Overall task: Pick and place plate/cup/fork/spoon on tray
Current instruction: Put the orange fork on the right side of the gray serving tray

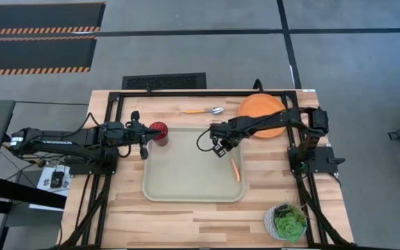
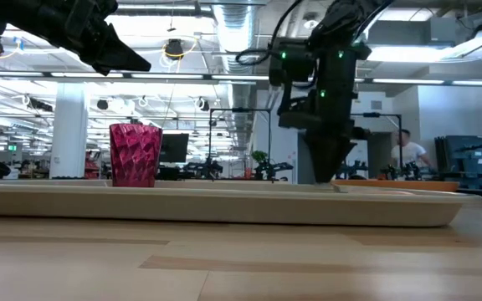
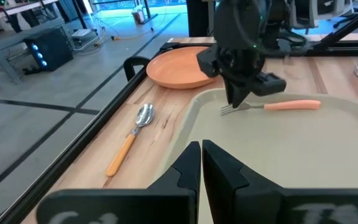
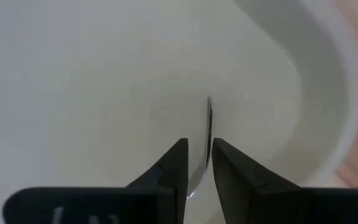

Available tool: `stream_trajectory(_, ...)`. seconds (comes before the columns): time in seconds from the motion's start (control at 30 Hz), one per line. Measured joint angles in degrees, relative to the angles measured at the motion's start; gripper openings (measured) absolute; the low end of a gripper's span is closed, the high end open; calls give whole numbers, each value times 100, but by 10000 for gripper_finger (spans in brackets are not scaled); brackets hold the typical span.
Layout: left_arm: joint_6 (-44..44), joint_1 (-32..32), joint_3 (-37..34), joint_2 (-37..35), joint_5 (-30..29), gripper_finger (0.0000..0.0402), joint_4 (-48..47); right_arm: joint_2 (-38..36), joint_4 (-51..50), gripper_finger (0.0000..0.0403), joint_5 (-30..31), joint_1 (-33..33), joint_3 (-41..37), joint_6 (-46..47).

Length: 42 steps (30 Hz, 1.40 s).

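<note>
The slim fork with an orange handle and silver tined head [image 3: 272, 106] lies inside the large pale beige-green rectangular plastic tray [image 1: 179, 177], near its right rim, handle pointing toward the table's near edge in the high view. The right gripper [image 1: 220, 147] is down at the fork's tined end; in the right wrist view its two dark fingertips [image 4: 178, 163] stand either side of the thin silver metal with only a narrow gap, closing on the fork's head. The right arm reaches leftward from its base at the table's right side, bent down over the tray's upper right part.

The small dark red faceted cup [image 2: 135, 155] stands upright in the tray's top left corner. The left gripper [image 1: 144, 141] is just beside it, the left arm stretched level from the table's left side; its fingers [image 3: 188, 168] are closed together with nothing between them.

The slim spoon with an orange handle and rounded silver bowl [image 1: 205, 110] lies on the wooden table beyond the tray's far rim. The round orange plate [image 1: 261, 111] sits on the table right of the spoon, partly under the right arm.

A white pot with a green plant [image 1: 287, 222] stands at the table's near right corner. No readable writing or brand shows on any of these.
</note>
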Motion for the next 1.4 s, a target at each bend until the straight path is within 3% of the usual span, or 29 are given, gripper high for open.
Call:
stream_trajectory(0.33,3,1,0,-1,0,6,-13,237,205,87,34,-1,-5,-119)
stream_trajectory(0.63,27,-1,0,-2,0,6,-25,223,281,11,-102,-14,1,-198)
stream_trajectory(0.83,25,-1,0,0,0,6,-121,19,440,17,-126,-12,-12,17)
stream_trajectory(1.1,27,-1,0,0,0,6,-162,-611,2168,9,-40,100,-1238,1113)
stream_trajectory(1.4,27,-1,0,0,0,6,-141,-1601,2629,7,772,504,-2290,2146)
